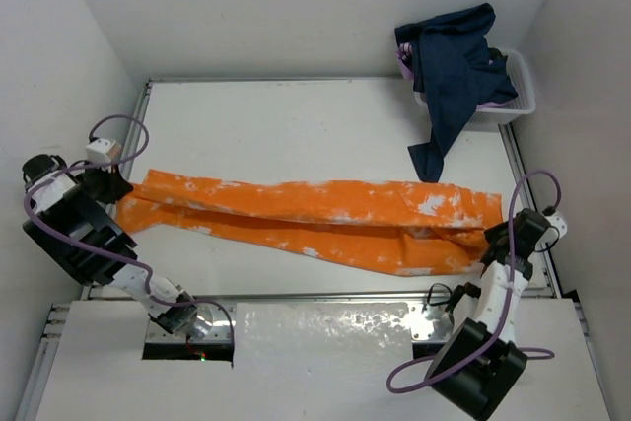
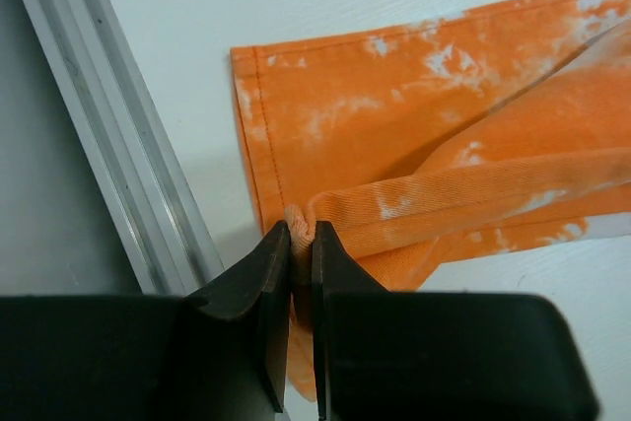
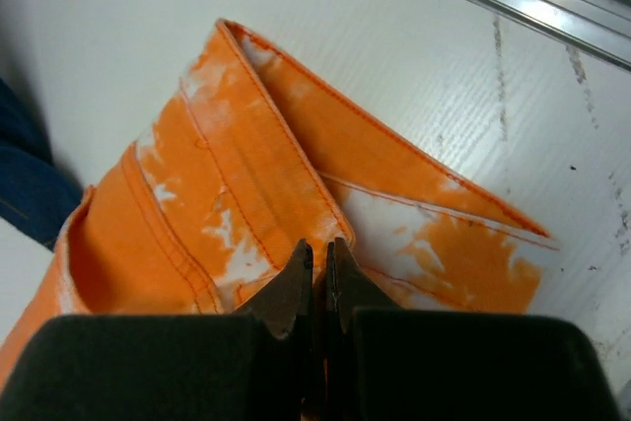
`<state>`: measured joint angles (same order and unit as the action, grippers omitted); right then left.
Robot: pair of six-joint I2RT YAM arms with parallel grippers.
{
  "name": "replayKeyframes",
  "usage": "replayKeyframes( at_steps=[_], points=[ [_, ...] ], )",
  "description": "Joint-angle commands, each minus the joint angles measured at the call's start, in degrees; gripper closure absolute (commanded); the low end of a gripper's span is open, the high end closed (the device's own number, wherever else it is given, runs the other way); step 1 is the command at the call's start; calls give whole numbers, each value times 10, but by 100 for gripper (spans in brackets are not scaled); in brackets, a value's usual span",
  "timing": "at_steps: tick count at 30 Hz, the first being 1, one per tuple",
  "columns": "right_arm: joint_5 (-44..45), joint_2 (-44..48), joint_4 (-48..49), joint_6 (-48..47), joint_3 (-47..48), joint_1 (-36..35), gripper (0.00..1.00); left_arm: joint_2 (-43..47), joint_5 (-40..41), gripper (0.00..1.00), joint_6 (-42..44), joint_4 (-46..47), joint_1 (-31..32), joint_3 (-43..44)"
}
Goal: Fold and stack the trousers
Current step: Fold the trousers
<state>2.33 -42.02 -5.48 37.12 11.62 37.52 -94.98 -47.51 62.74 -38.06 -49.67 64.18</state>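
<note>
Orange tie-dye trousers stretched left to right across mid-table, legs seemingly laid together. At the left end, left gripper clamped on a leg hem. At the right end, right gripper pinching the waistband. Crosswise folds and stacking not yet done. Navy clothes spill from far-right basket.

The trousers, bright orange with white splotches, lie stretched lengthwise across the tabletop, one leg laid over the other, hems left, waistband right.
</note>
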Motion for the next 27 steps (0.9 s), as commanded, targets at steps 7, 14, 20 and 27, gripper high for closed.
replayKeyframes(
  at_steps=[7, 14, 20, 27],
  points=[
    [-102, -218, 2, -73, 348, -38, 100, 9, -91, 100, -282, 308, 74, 96],
    [-128, -365, -48, -113, 504, -68, 100, -45, -67, 100, -471, 487, 145, 158],
    [-157, -340, -30, -124, 446, -68, 100, -41, -70, 100, -381, 410, 145, 132],
    [-143, -294, -243, -93, 520, -87, 41, 18, -83, 100, -278, 310, 145, 68]
  ],
)
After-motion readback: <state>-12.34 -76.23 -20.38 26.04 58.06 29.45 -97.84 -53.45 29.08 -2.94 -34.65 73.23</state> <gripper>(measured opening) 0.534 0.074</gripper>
